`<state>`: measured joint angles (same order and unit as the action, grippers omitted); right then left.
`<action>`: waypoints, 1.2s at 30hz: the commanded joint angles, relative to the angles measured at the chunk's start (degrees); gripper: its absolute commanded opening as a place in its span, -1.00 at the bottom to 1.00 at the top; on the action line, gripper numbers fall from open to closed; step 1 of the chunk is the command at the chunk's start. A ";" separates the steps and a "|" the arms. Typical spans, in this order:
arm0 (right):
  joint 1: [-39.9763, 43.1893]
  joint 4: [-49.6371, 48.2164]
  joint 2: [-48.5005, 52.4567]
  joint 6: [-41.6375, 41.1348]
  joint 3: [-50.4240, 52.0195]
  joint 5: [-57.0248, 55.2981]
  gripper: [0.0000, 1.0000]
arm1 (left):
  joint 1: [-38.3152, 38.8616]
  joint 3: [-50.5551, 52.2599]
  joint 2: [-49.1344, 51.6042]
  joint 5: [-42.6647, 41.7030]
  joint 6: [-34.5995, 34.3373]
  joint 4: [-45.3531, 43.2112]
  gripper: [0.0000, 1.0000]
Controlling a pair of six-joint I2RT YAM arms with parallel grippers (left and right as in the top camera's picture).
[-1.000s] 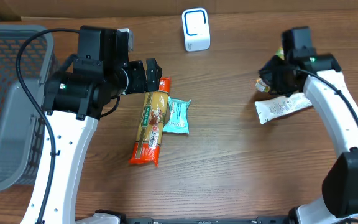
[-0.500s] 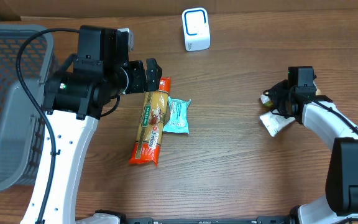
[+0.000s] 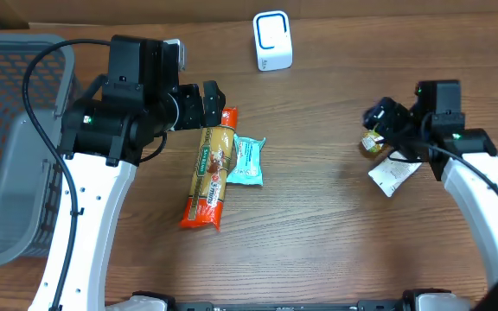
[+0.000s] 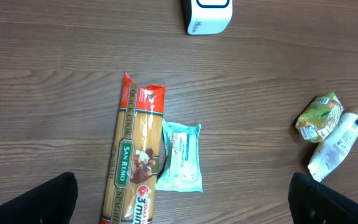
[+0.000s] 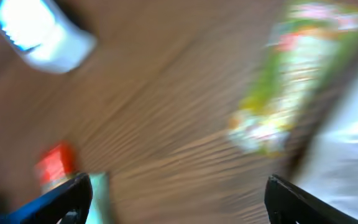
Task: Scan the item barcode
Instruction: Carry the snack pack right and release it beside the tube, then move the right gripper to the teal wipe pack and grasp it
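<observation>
Tabletop (image 3: pixel 318 250) of brown wood is seen in every view, and each place below is reckoned from the white scanner (image 3: pixel 272 41) standing at its far edge. Far to the left of the scanner a grey mesh basket (image 3: pixel 7 147) is set at the table's margin. Between basket and scanner, and nearer the robot, the left gripper (image 3: pixel 210 105) is held over the top end of a long spaghetti packet (image 3: pixel 207 173). Its claw is released, both fingers (image 4: pixel 36 199) being seen wide apart in the left wrist view with nothing between them. The packet is laid lengthwise, running from the scanner's left toward the robot. Well to the right of the scanner the right gripper (image 3: pixel 380 128) is found, its claw likewise released: fingers (image 5: pixel 61 199) are shown spread in the right wrist view, though that view is badly blurred. The item, a white pouch (image 3: pixel 393 174), is laid flat on the wood just beside that gripper, on the side away from the scanner, and is gripped by nothing. A teal wipes pack (image 3: pixel 247 161) is laid against the spaghetti packet's right side. A small green snack packet (image 3: pixel 371 144) is seen just beside the pouch, on its scanner side.
</observation>
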<state>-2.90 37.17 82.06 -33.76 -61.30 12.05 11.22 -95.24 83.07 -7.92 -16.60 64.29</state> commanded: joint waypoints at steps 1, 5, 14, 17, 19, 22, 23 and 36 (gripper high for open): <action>-5.16 0.59 0.09 2.54 -0.66 10.34 0.79 | 0.07 -0.22 0.09 -0.46 -0.15 -0.17 1.00; -14.93 -2.43 4.07 2.54 -0.63 9.44 0.78 | 0.04 -0.22 0.09 -0.46 -0.15 -0.17 0.99; -30.18 -19.98 21.14 0.31 -0.66 10.82 0.60 | 0.04 -0.22 0.09 -0.46 -0.15 -0.17 0.99; -31.39 -23.74 25.07 0.11 -0.66 10.67 0.44 | 0.04 -0.22 0.09 -0.48 -0.15 -0.17 0.99; -31.50 -25.18 26.91 0.13 -0.66 10.45 0.36 | 0.04 -0.22 0.09 -0.46 -0.15 -0.17 0.99; -31.50 -26.56 28.68 0.15 -0.66 9.27 0.29 | 0.04 -0.22 0.09 -0.46 -0.15 -0.17 0.99; -31.56 -27.08 29.24 0.13 -0.66 8.85 0.24 | 0.04 -0.22 0.09 -0.46 -0.15 -0.17 0.99; -31.78 -28.33 30.12 -2.43 -0.68 10.60 -0.93 | 0.04 -0.22 0.09 -0.46 -0.15 -0.17 0.99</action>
<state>-34.63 7.29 112.46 -35.83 -61.65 22.17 11.22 -95.24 83.07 -7.92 -16.60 64.31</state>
